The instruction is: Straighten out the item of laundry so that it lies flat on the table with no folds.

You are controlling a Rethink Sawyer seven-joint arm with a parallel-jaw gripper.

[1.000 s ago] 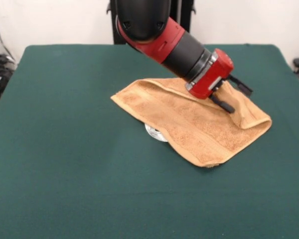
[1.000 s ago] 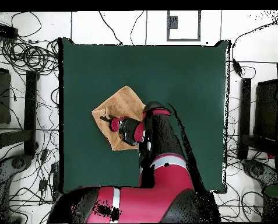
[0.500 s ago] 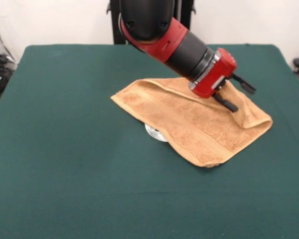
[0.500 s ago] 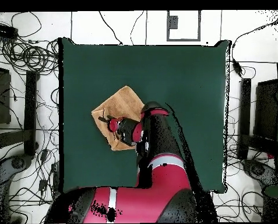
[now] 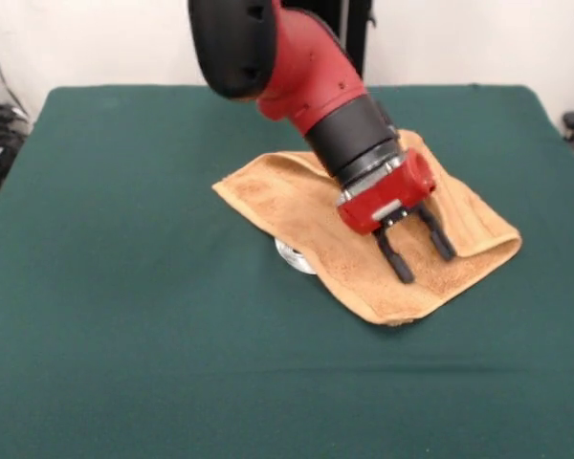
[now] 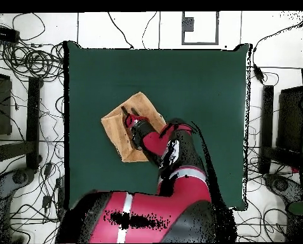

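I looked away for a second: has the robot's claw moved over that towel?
Yes. In the front view the gripper has swung from the towel's far right part toward its near edge, fingers apart, pointing down at the cloth.

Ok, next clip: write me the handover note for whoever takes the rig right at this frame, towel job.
Gripper: open, empty, fingers pointing down over the towel's middle; whether the tips touch the cloth is unclear.
Towel: on the green table, lying diagonal, a little right of centre in the front view. Its right end is doubled over with a raised fold, and a long crease runs along it.
A small silvery round object peeks out from under the towel's near edge.
Done: nothing that shows; the towel is not flat.
Left: open the folded end, spread the towel flat.
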